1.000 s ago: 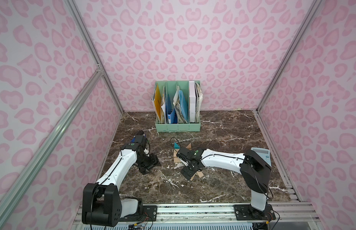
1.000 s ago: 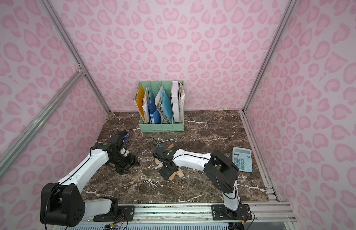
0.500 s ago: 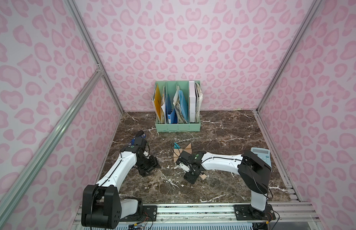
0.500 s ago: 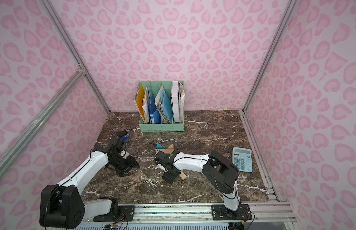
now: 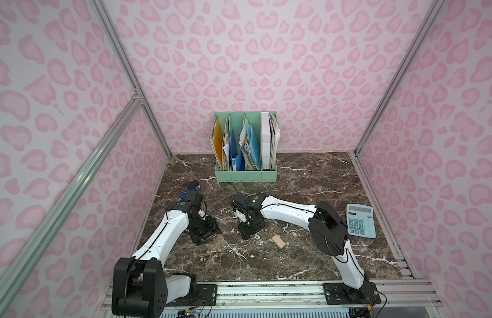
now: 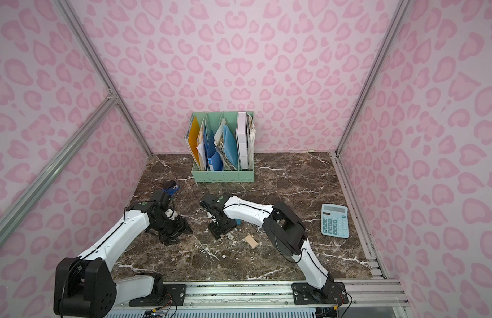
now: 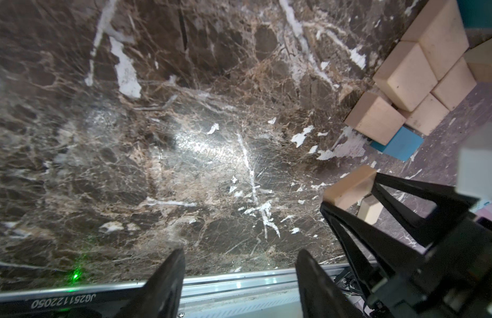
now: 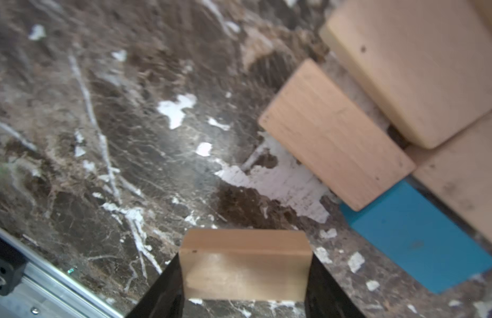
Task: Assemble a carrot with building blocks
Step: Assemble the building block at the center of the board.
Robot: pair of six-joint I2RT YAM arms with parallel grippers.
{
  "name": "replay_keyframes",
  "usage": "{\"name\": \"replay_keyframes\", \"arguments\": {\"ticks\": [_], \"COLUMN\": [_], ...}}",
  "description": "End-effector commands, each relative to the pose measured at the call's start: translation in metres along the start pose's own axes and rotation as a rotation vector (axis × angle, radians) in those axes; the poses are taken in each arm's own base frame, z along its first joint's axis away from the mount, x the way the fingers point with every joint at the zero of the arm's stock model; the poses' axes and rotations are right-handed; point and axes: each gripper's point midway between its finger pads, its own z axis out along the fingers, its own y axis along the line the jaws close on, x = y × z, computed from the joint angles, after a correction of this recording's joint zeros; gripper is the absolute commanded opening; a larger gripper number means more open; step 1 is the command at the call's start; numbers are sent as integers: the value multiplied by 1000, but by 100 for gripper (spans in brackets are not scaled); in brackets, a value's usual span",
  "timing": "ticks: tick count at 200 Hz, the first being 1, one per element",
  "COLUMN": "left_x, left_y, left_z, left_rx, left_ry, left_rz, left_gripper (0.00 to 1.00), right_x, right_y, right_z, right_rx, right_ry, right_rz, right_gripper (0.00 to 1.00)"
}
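Observation:
My right gripper (image 8: 246, 278) is shut on a tan wooden block (image 8: 246, 264), held just above the marble. Beside it lies the partly built carrot (image 8: 335, 137): flat tan blocks with a teal block (image 8: 415, 239) at its end. The left wrist view shows the same figure (image 7: 412, 79), its teal block (image 7: 399, 143) and the held block (image 7: 349, 190). In both top views the right gripper (image 5: 249, 230) (image 6: 221, 228) and its arm hide most of the carrot. One loose tan block (image 5: 277, 241) (image 6: 250, 241) lies to the right. My left gripper (image 7: 239, 256) (image 5: 204, 234) is open and empty.
A green file organizer (image 5: 246, 173) stands at the back. A blue calculator (image 5: 360, 220) lies at the right. An aluminium rail (image 5: 266, 289) runs along the front edge. White crumbs (image 7: 302, 136) dot the marble near the blocks.
My right gripper has closed on the tan block and shifted left, its arm now covering the figure and triangles. The left arm has barely moved.

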Motion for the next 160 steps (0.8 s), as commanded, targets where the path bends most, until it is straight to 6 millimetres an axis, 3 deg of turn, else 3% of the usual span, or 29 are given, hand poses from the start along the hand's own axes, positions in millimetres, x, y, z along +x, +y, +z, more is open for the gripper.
{"name": "replay_keyframes", "arguments": {"ticks": [1, 23, 68, 99, 160], "left_x": [-1, -4, -15, -20, -26], "left_y": [0, -2, -13, -18, -20], "left_z": [-2, -1, 0, -3, 0], "left_rx": [-14, -16, -21, -20, -14], "left_ry": [9, 15, 57, 61, 84], "left_rz": [8, 20, 50, 73, 93], "left_gripper": [66, 66, 64, 64, 63], "right_x": [24, 26, 10, -5, -22], "right_y": [7, 4, -2, -3, -24], "right_z": [2, 5, 6, 9, 4], "right_rx": [-46, -56, -62, -53, -13], "right_ry": [92, 87, 40, 16, -16], "right_rz": [177, 249, 379, 398, 453], "right_gripper": [14, 15, 13, 13, 13]}}
